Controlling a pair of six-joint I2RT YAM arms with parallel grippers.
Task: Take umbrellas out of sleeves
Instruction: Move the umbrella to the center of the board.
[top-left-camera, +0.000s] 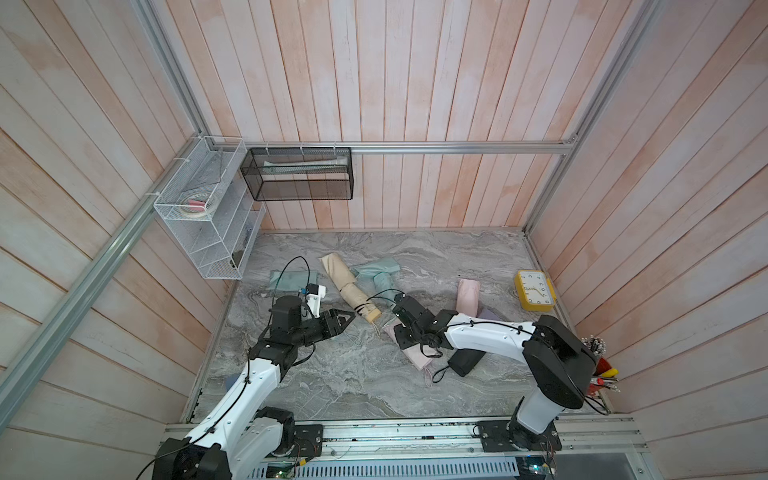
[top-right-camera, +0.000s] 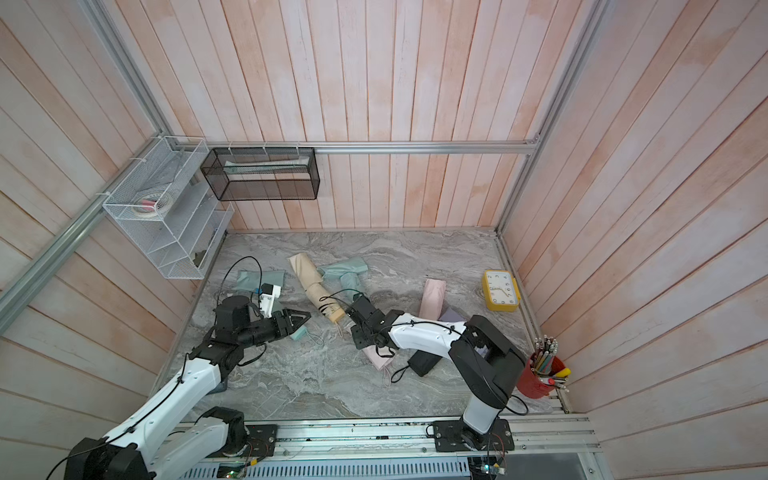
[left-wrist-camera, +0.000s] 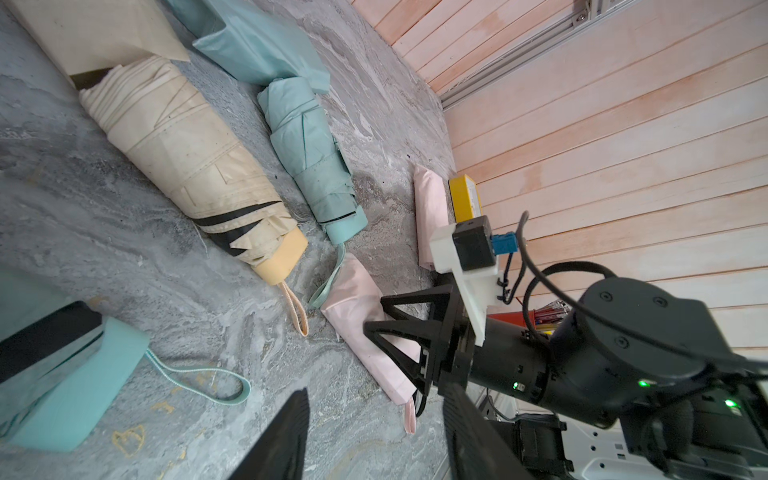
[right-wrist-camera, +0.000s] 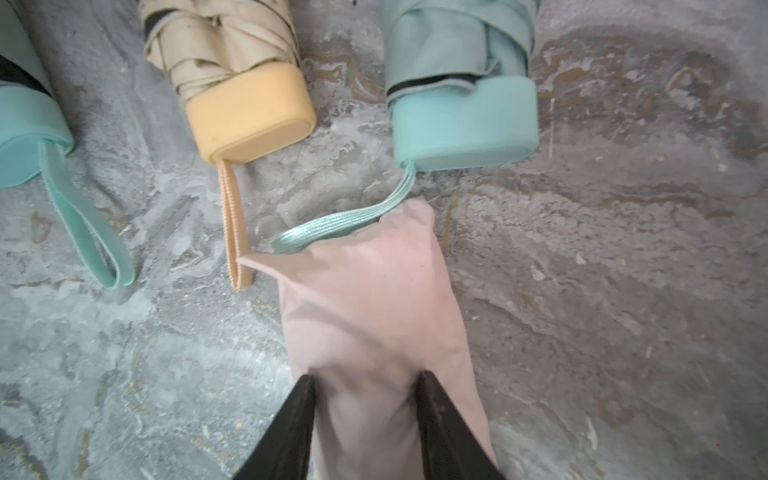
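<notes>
**Desk:** What's right under the lens?

**Me:** My right gripper (right-wrist-camera: 365, 376). Its two black fingers (right-wrist-camera: 291, 428) squeeze the pink sleeve (right-wrist-camera: 365, 299) from both sides, and the fabric dents in at each tip, so I call that clamped on it. The sleeve lies on the marble table (right-wrist-camera: 602, 291) and looks loose and creased.

**Desk:** And around it?

**Me:** A mint cord (right-wrist-camera: 345, 226) lies against the sleeve's far end and runs back to the mint umbrella (right-wrist-camera: 457, 83) just beyond. Next to that is the cream umbrella (right-wrist-camera: 232, 62), yellow handle toward me, with its yellow-orange cord (right-wrist-camera: 235, 224) just beside the sleeve's corner.

**Desk:** Are those two out?

**Me:** From the left wrist, each has its far tip at the mouth of its own pouch, the cream sleeve (left-wrist-camera: 95, 37) and the mint sleeve (left-wrist-camera: 249, 41). I can't tell whether the tips are inside.

**Desk:** Left side?

**Me:** My left gripper (top-left-camera: 345, 319) hangs just above the table, fingers spread, nothing between them. A second mint umbrella (left-wrist-camera: 70, 374) lies just beside it.

**Desk:** Further out?

**Me:** Both top views show a second pink sleeve (top-left-camera: 468, 296) near the yellow clock (top-left-camera: 535, 291), a black bundle (top-left-camera: 465, 361) under my right arm, and a flat mint pouch (top-left-camera: 286, 280) toward the left wall.
</notes>
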